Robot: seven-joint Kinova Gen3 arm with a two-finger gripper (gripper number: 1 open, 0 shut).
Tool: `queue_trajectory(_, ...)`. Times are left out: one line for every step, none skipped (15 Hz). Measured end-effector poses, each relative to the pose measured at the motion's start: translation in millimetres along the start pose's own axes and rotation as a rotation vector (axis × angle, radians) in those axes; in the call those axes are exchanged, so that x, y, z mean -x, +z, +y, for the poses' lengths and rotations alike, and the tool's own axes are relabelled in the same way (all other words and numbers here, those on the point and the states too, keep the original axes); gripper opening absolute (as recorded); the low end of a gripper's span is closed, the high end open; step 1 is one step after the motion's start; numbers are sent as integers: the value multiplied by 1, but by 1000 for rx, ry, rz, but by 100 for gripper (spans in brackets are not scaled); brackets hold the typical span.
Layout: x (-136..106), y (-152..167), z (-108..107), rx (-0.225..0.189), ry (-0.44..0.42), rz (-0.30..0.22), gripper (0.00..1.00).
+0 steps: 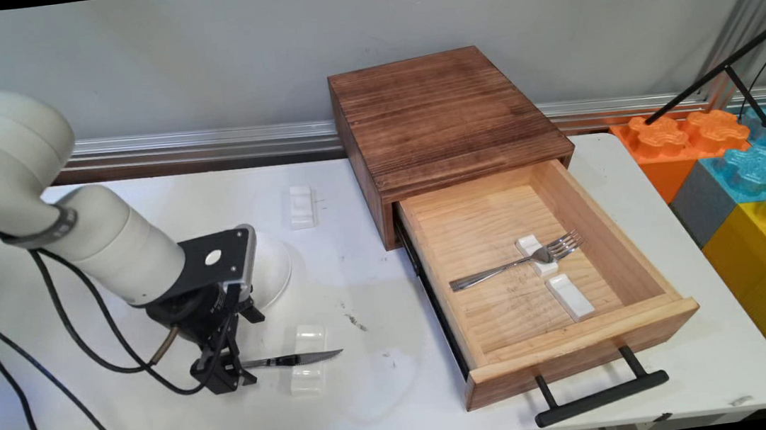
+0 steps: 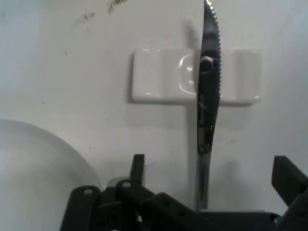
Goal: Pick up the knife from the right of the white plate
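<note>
We see a white table (image 1: 387, 385) standing against a pale grey wall (image 1: 195, 56), with a metal rail (image 1: 204, 142) running along the wall's foot. At the right, past the table's edge, stand large interlocking plastic blocks (image 1: 740, 163) in orange, blue, yellow and grey, and a black tripod leg (image 1: 723, 69) crosses above them.

Near the table's left front we find the black two-finger gripper (image 1: 227, 374) lowered close to the surface. In the hand view its fingers stand spread on either side of the handle of a serrated steel table knife (image 1: 291, 359), and we see no contact between them and the handle. The knife lies across a small white ceramic rest (image 1: 308, 367), its long axis running left to right in the main view, handle end by the gripper and tip pointing right toward the drawer. A white plate (image 1: 275, 269) sits just behind the gripper, partly hidden by the arm, and another white rest (image 1: 301, 206) lies further back.

To the right, a dark-stained wooden cabinet (image 1: 444, 116) has its pale wooden drawer (image 1: 637, 266) pulled out, with a black bar handle (image 1: 601, 395). Inside the drawer a steel fork (image 1: 516, 263) lies with its neck on a white rest (image 1: 536, 250), tines toward the right, and a second white rest (image 1: 569, 296) lies just beside it.
</note>
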State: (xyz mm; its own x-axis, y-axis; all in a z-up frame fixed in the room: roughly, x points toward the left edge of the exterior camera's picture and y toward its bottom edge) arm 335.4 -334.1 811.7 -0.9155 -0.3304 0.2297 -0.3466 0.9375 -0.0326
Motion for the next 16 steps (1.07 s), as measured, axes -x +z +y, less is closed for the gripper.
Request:
queue_trajectory(2, 3, 0, -3, 2, 0, 100)
queue_trajectory(3, 6, 1, -6, 3, 0, 100)
queue_trajectory(4, 9, 1, -9, 5, 0, 100)
queue_trajectory(5, 11, 1, -11, 6, 1, 100)
queue_trajectory(7, 14, 2, -14, 7, 2, 100)
queue_trajectory(8, 17, 2, -17, 8, 3, 100)
queue_trajectory(10, 20, 2, -20, 10, 5, 100)
queue_trajectory(12, 22, 2, -23, 10, 7, 100)
queue_trajectory(13, 25, 3, -26, 11, 8, 100)
queue_trajectory(15, 27, 3, -29, 11, 10, 100)
queue_trajectory(16, 30, 3, -31, 10, 12, 100)
queue_trajectory(17, 31, 4, -32, 10, 15, 100)
queue_trajectory(17, 34, 4, -33, 11, 18, 100)
queue_trajectory(18, 35, 4, -34, 12, 20, 100)
queue_trajectory(18, 37, 4, -36, 15, 23, 100)
queue_trajectory(18, 38, 5, -35, 18, 26, 0)
